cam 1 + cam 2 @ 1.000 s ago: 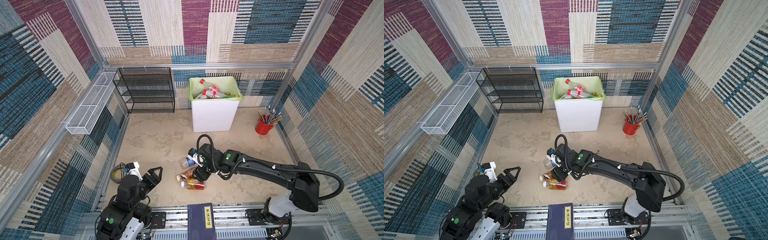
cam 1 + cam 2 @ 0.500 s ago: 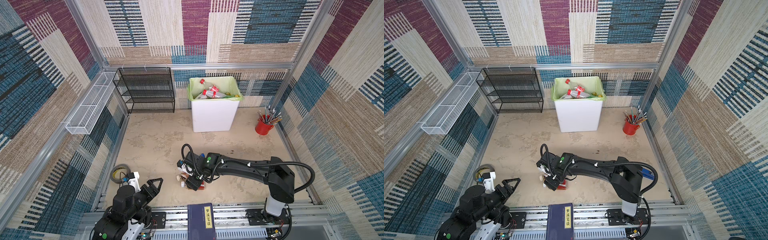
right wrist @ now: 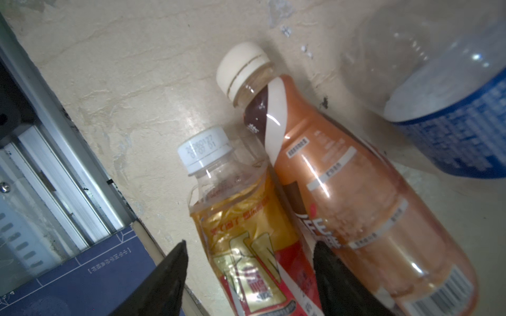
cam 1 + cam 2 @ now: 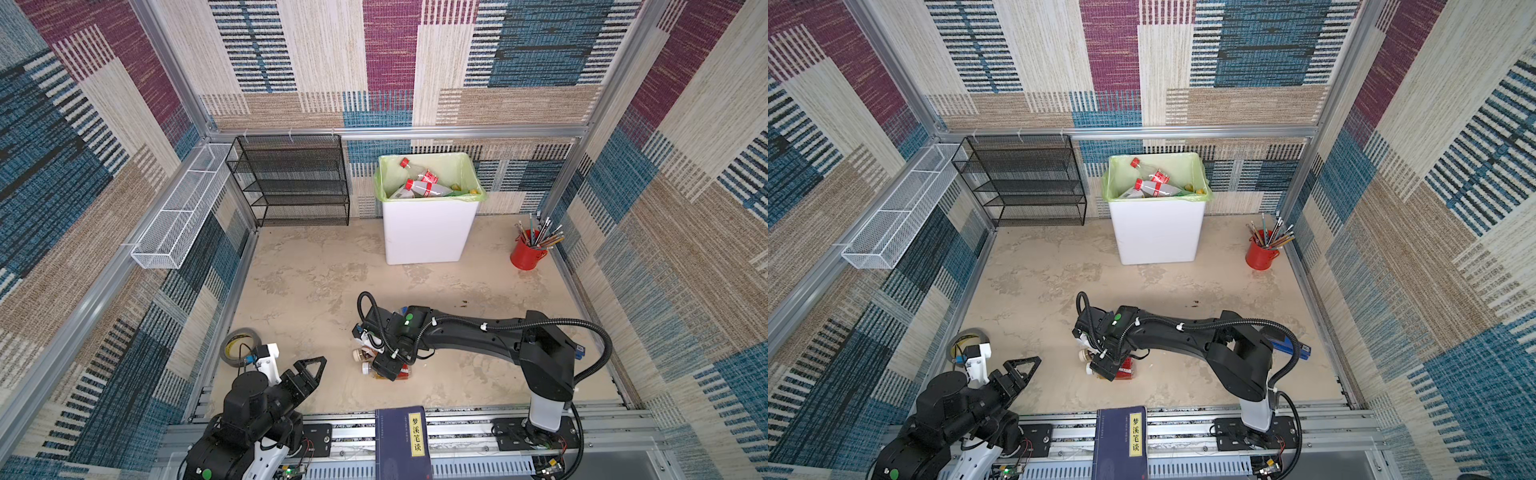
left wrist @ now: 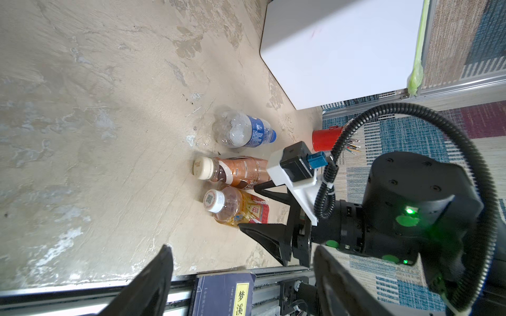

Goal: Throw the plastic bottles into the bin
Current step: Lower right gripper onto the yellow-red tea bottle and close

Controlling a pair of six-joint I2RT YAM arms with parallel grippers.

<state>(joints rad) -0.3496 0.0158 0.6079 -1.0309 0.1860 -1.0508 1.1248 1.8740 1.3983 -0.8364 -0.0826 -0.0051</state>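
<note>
Right jaws nearer front rail [image 4: 457, 432], apart astride crinkled yellow-labelled bottle [image 3: 246, 232]; left jaws apart

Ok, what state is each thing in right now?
right gripper, open, straddling the yellow-label bottle
left gripper, open, empty
yellow-label bottle, lying on its side, capped
brown bottle, lying capped, against the yellow-label bottle
blue-label bottle, lying apart from both
bin, upright, bagged, bottles inside
red cup, upright, holding pencils

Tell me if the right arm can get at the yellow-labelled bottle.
Probably yes: the right gripper stands open astride the yellow-labelled bottle; only the brown bottle lying against it crowds one finger.
</note>
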